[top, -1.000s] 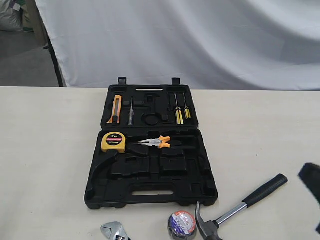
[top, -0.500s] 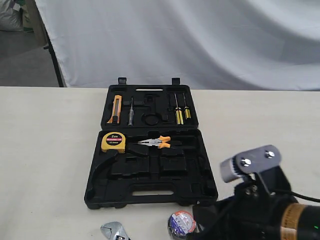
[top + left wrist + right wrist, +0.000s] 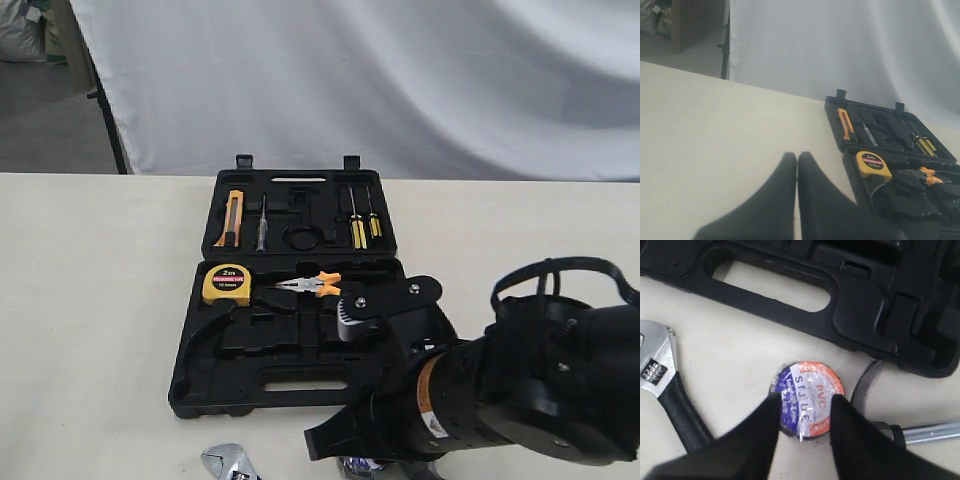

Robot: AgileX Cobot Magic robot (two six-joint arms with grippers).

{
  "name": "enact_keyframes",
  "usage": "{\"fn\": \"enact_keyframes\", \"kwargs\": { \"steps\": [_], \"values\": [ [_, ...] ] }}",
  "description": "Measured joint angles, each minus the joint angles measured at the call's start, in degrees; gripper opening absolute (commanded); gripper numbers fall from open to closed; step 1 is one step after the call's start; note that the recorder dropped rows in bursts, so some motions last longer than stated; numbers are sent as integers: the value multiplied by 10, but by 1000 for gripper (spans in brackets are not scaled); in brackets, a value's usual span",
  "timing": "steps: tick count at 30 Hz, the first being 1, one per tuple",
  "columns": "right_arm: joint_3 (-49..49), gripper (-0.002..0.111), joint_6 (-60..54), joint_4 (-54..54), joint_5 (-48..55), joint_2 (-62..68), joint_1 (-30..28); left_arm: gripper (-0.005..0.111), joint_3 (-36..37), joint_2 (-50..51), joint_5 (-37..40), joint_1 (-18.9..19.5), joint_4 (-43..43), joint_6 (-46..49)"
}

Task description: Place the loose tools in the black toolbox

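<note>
Two fingers of the right gripper (image 3: 801, 401) are being held spread astride the small dark PVC tape roll (image 3: 809, 390), likely for a pinch. Roll is lying ungripped on beige table (image 3: 735, 345) just outside the flat black plastic toolbox (image 3: 865, 305). Left gripper (image 3: 797, 159) is being held pressed together, idle.

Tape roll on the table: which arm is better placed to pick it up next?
Right, probably: the right tool hangs open above the tape roll, straddling it, while the left tool is shut over bare table.
</note>
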State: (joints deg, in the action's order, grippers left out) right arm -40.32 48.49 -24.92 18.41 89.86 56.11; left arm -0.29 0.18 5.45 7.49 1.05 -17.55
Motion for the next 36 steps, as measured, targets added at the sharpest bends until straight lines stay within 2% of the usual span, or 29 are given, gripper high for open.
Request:
{"fn": "enact_keyframes", "kwargs": {
  "steps": [2, 4, 14, 16, 18, 24, 31, 36],
  "values": [
    [-10, 62, -8, 0, -1, 14, 0, 1, 0, 0, 0, 0, 0, 0],
    [-21, 67, -20, -3, -1, 26, 0, 1, 0, 0, 0, 0, 0, 0],
    [-30, 68, -59, -22, -30, 99, 1, 1, 0, 0, 0, 0, 0, 0],
    [-30, 60, -61, -28, -41, 117, 1, 1, 0, 0, 0, 0, 0, 0],
    [-30, 38, -61, -29, -37, 124, 1, 1, 0, 0, 0, 0, 0, 0],
    [-30, 1, -55, -29, -37, 124, 1, 1, 0, 0, 0, 0, 0, 0],
    [-29, -1, -52, 0, -35, 67, 1, 1, 0, 0, 0, 0, 0, 0],
    [-29, -1, -53, -11, -87, 9, 1, 1, 0, 0, 0, 0, 0, 0]
  ]
}}
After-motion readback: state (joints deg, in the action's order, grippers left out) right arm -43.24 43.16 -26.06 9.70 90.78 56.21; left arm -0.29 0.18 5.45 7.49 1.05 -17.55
